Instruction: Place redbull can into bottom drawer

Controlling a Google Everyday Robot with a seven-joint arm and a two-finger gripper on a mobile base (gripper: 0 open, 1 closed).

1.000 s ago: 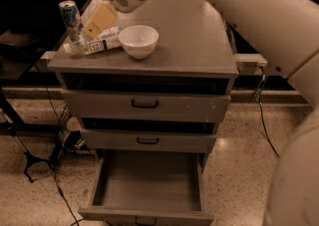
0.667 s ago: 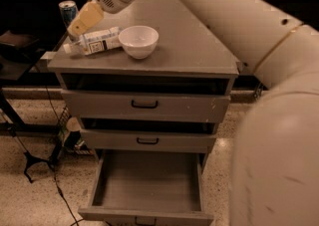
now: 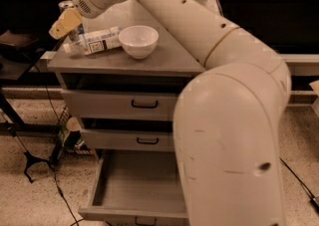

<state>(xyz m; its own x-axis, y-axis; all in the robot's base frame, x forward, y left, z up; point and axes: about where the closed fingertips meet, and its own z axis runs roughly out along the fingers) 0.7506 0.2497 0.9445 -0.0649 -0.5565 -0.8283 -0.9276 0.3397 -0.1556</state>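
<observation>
Redbull can (image 3: 66,5) stood upright, largely hidden behind gripper (image 3: 65,22), which was open; arm (image 3: 229,120) obscured the open bottom drawer (image 3: 130,187).

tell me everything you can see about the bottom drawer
The bottom drawer is a wide, shallow grey tray, metal by its look, lowest of three in the cabinet. It is pulled well out, level, and nothing shows on its visible floor; the arm hides its right side. A small dark handle sits on its front. The gripper is far above it, by the can at the cabinet top's left edge.
</observation>
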